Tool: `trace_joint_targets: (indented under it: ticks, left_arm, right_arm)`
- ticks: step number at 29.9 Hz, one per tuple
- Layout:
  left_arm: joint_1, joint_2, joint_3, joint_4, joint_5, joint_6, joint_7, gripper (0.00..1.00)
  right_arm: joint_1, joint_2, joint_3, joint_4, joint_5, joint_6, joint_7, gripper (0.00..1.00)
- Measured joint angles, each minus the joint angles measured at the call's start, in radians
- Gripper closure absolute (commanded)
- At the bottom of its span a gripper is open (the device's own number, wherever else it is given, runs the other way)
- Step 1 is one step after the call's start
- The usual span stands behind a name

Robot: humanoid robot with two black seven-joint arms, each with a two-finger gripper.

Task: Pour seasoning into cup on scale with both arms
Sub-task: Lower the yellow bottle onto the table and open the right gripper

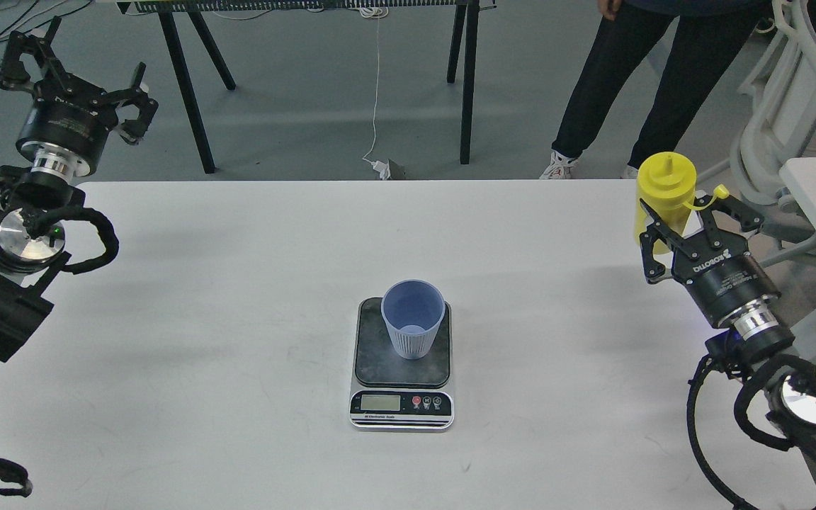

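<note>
head view, scene: white table [238,340] fills most of the frame, grey floor behind it along the top.
scale [401,368]: centre of frame, a little below middle, flat on the table. Silver strip with LCD and buttons faces the bottom edge. Can't read the display from here.
cup [413,318]: upright on the scale's dark platform, toward its far half. Open mouth up. Can't make out any contents.
seasoning [664,200]: right side of frame, upper-middle, at the table's right edge. Upright, nozzle pointing up, tethered cap sticking out to the right of the neck. Well apart from cup and scale.
right gripper [693,224]: my right arm comes in from the lower right corner, gripper pointing up-frame. Fingers spread, one on each side of the bottle's upper body. Can't tell whether either finger touches it, or whether the bottle's base sits on the table: the gripper hides the bottom of the bottle.
left gripper [71,78]: upper left corner, raised off the table's left edge, pointing up-frame. Fingers spread, nothing between them. Well apart from everything on the table.
background, top: black trestle legs [183,78] left of centre, white cable [377,85] hanging to the floor, person's legs [620,78] in dark trousers at upper right, white chair frame [790,99] at far right.
</note>
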Motion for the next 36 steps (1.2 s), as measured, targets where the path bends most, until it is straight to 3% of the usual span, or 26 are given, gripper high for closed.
trace_joint_targets:
  ticks: [6,13,14,17,22,24,36]
  left_arm:
    - [0.001,0.001,0.005,0.000,0.003,0.000,0.000,0.00]
    - [0.001,0.002,0.011,-0.001,0.005,0.000,0.001,0.00]
    - [0.000,0.002,0.012,-0.001,0.005,0.000,0.001,0.00]
    - [-0.001,0.002,0.013,-0.001,0.005,0.000,0.001,0.00]
    - [-0.003,0.000,0.012,-0.003,0.006,0.000,0.001,0.00]
    - [-0.003,0.000,0.012,-0.003,0.006,0.000,0.001,0.00]
    - [-0.003,0.009,0.008,-0.016,0.005,0.000,0.001,0.00]
  right_arm:
    - [-0.175,0.176,0.105,0.002,0.010,0.000,-0.009,0.71]
    - [-0.252,0.230,0.141,-0.019,0.010,0.000,-0.011,0.64]
    - [-0.253,0.233,0.141,-0.026,0.010,0.000,-0.011,0.60]
    - [-0.255,0.236,0.138,-0.043,0.010,0.000,-0.011,0.33]
    - [-0.260,0.236,0.134,-0.045,0.008,0.000,-0.011,0.21]
    - [-0.265,0.234,0.133,-0.043,0.007,0.000,-0.011,0.07]
    - [-0.388,0.140,0.149,0.043,-0.005,0.000,-0.002,0.02]
